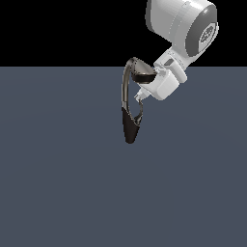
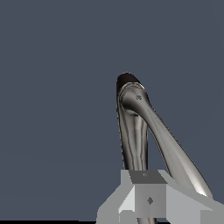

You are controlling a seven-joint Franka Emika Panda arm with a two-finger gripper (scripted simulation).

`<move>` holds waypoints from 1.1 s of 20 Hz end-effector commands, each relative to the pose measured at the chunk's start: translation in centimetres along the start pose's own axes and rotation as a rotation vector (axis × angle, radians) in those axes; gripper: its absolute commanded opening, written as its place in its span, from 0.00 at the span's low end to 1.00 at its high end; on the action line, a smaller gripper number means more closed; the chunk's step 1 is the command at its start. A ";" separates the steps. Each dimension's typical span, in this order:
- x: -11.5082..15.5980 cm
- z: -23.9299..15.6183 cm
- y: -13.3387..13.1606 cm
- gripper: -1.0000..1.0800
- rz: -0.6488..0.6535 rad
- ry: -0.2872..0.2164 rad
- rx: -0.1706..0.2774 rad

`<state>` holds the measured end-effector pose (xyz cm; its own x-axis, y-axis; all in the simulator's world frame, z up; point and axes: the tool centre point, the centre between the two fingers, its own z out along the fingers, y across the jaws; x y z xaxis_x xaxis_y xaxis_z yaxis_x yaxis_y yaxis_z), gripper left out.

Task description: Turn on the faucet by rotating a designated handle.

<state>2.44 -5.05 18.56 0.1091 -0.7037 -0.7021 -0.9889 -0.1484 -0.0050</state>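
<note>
The faucet (image 1: 129, 126) stands on its dark tapered base. Its silver-grey neck (image 1: 124, 89) arches up to the wide flattened head (image 1: 141, 71). The thin curved handle (image 1: 140, 114) rises from the base on the exterior view's right. My gripper (image 1: 140, 98) is right at the handle's upper tip, just under the head, and its fingers look closed together with nothing between them. In the wrist view the dark base (image 2: 124, 80) lies far below. Two silver limbs rise from it, one (image 2: 133, 140) running under my fingers (image 2: 148, 197), the other (image 2: 175, 151) passing beside them.
A flat slate-grey floor (image 1: 58, 183) lies all around the faucet. The white arm (image 1: 181, 29) comes in from the upper part of the exterior view's right, close over the faucet's head.
</note>
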 end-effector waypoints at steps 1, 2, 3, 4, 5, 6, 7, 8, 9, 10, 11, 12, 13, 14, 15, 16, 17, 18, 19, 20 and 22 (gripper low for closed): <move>0.1 0.0 0.4 0.00 0.000 -0.001 -0.001; 0.2 0.0 0.8 0.00 0.000 -0.001 -0.001; 0.4 0.0 1.1 0.00 0.000 -0.002 -0.002; 0.5 0.0 1.5 0.00 0.000 -0.002 -0.003; 0.6 0.0 1.9 0.00 0.000 -0.003 -0.003; 0.7 0.0 2.3 0.00 -0.001 -0.003 -0.004; 0.8 0.0 2.7 0.00 -0.001 -0.003 -0.005; 0.9 0.1 3.0 0.00 -0.001 -0.004 -0.006; 1.0 0.1 3.4 0.00 -0.001 -0.004 -0.006; 1.2 0.1 3.8 0.00 -0.002 -0.005 -0.007; 1.3 0.1 4.2 0.00 -0.002 -0.005 -0.008; 1.4 0.1 4.6 0.00 -0.002 -0.006 -0.008; 1.5 0.1 5.0 0.00 -0.002 -0.006 -0.009; 1.7 0.1 5.5 0.00 -0.003 -0.007 -0.010; 1.7 0.1 5.5 0.00 -0.003 -0.007 -0.010; 0.5 -0.1 4.2 0.00 -0.026 -0.002 -0.001; 1.2 -0.1 4.5 0.00 -0.023 -0.002 -0.002; 1.9 -0.1 4.8 0.00 -0.021 -0.003 -0.003; 2.6 0.0 5.2 0.00 -0.018 -0.003 -0.004; 3.3 0.0 5.5 0.00 -0.015 -0.004 -0.005; 4.7 0.0 6.2 0.00 -0.010 -0.005 -0.007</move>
<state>-2.07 -7.20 17.25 0.1531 -0.6913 -0.7062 -0.9824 -0.1836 -0.0333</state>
